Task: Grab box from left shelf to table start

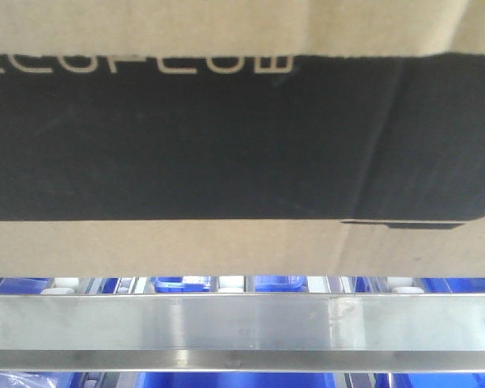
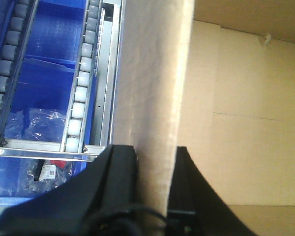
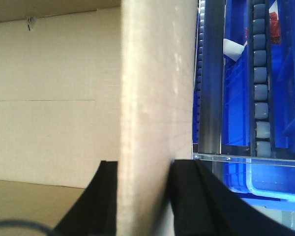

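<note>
In the front view the box (image 1: pixel 226 145) is seen close up. Its black panel with pale lettering fills most of the frame, directly above the left shelf (image 1: pixel 226 323), whose silver front rail runs from edge to edge. Rollers (image 1: pixel 231 284) and blue bins (image 1: pixel 279 283) are glimpsed in the gap between box and rail. Whether the box rests on the rollers or is raised off them cannot be told. In the left wrist view the left claw (image 2: pixel 152 152) is closed across one upright cardboard wall, one finger outside the open box and one inside, with the roller track alongside. In the right wrist view the right claw (image 3: pixel 145 167) is clamped likewise on the opposite wall. The grasp is judged done; the box is yet to be drawn off the shelf and set on the surface, which is not shown.
</note>
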Motion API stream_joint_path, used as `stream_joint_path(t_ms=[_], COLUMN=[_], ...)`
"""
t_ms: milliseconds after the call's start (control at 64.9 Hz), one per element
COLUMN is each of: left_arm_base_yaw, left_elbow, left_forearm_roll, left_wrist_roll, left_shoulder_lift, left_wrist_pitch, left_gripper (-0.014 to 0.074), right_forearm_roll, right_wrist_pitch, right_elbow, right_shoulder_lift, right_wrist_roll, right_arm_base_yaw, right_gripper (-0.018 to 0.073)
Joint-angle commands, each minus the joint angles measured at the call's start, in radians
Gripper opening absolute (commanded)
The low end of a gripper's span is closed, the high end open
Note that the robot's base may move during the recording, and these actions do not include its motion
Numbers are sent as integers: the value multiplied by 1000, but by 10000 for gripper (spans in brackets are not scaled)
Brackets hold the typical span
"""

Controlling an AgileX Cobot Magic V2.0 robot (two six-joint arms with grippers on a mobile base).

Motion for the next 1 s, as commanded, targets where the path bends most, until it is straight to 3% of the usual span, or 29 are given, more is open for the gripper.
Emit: stream_joint_path(t_ms=[0, 986], left_arm_base_yaw=[-3, -3], left_elbow=[-41, -41], left_forearm_roll=[3, 3], left_wrist_roll=[-46, -46], left_shoulder_lift=[-10, -10], left_wrist_pitch=[47, 47], left_gripper=[-102, -102], right_forearm_roll=[-90, -90], right_wrist_pitch=[72, 66], right_elbow=[-29, -29], right_shoulder_lift=[2, 2], right_wrist_roll=[-1, -1], right_arm_base_yaw=[-5, -5], right_gripper=[56, 56])
